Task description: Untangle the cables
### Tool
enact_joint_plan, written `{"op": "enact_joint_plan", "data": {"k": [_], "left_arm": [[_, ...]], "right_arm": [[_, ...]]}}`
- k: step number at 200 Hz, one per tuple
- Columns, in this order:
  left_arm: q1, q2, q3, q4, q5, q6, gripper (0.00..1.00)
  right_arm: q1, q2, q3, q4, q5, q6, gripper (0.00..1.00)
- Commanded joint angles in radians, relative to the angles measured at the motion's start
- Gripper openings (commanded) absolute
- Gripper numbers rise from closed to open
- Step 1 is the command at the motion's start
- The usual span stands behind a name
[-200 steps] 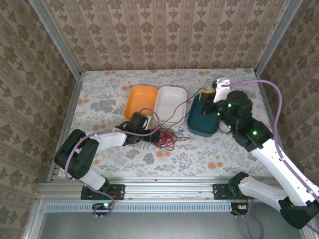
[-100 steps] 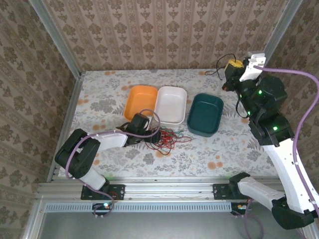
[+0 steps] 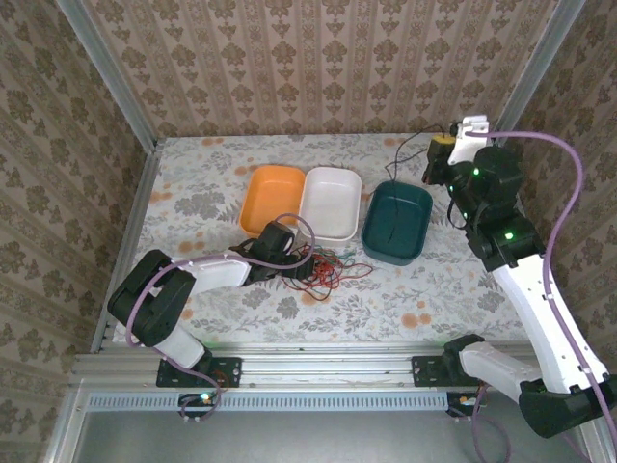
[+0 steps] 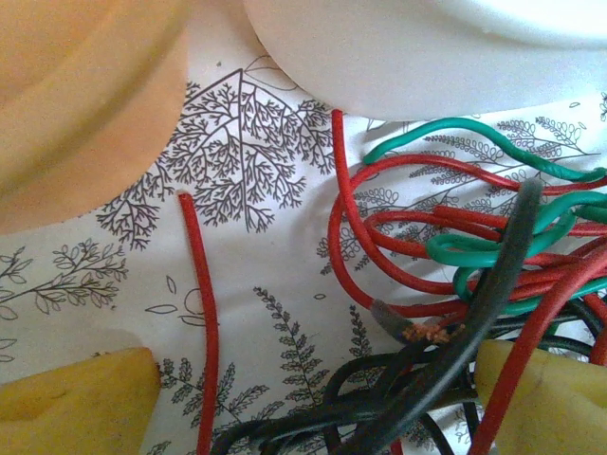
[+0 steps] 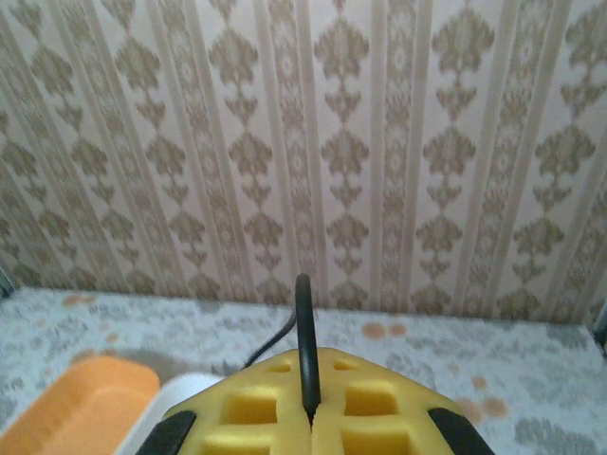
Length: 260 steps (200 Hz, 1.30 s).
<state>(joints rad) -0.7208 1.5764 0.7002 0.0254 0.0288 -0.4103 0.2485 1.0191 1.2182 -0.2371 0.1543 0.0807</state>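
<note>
Cable (image 5: 303,322), black, pinched in right tool (image 5: 308,409); left tool (image 4: 303,398) spread.

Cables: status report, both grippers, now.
Right gripper shut on one black cable, raised near the back wall. Left gripper open, low over the red-green-black tangle. White tray and orange tray crowd its far side.

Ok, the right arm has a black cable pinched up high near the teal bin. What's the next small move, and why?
Probably lower the right gripper over the teal bin and open it. Its fingers are shut on the black cable, which hangs toward that bin and looks clear of the tangle, though the thin wire is hard to trace.
</note>
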Motion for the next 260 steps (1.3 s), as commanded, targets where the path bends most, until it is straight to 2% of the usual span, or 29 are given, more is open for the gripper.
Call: {"op": "enact_joint_plan", "data": {"k": [1,50,79,100,128,155,178,213,239,260], "left_arm": [[0.0,0.024,0.006,-0.084,-0.046,0.007,0.89],[-0.002,0.031,0.019,-0.089,-0.047,0.007,0.89],[-0.002,0.034,0.021,-0.091,-0.049,0.008,0.89],[-0.003,0.04,0.021,-0.093,-0.052,0.008,0.89],[-0.002,0.066,0.028,-0.093,-0.052,0.005,0.89],[-0.003,0.091,0.039,-0.093,-0.05,-0.002,0.89],[-0.002,0.104,0.044,-0.09,-0.043,0.0,0.89],[-0.004,0.115,0.05,-0.088,-0.035,0.008,0.89],[-0.006,0.123,0.058,-0.093,-0.029,0.013,0.89],[-0.008,0.123,0.055,-0.094,-0.029,0.016,0.89]], "right_arm": [[-0.009,-0.036,-0.089,0.004,-0.004,0.028,0.0],[-0.027,-0.049,-0.237,0.045,0.03,0.109,0.0],[-0.105,-0.077,-0.265,0.078,0.045,0.148,0.0],[-0.176,-0.101,-0.238,0.11,-0.108,0.174,0.0],[-0.19,-0.083,-0.149,0.144,-0.376,0.198,0.0],[-0.19,-0.059,-0.073,0.172,-0.473,0.253,0.0],[-0.19,-0.06,-0.029,0.195,-0.461,0.277,0.0],[-0.19,-0.055,0.017,0.168,-0.373,0.273,0.0],[-0.19,-0.044,-0.006,0.117,-0.285,0.256,0.0],[-0.194,-0.044,-0.064,0.126,-0.265,0.263,0.0]]}}
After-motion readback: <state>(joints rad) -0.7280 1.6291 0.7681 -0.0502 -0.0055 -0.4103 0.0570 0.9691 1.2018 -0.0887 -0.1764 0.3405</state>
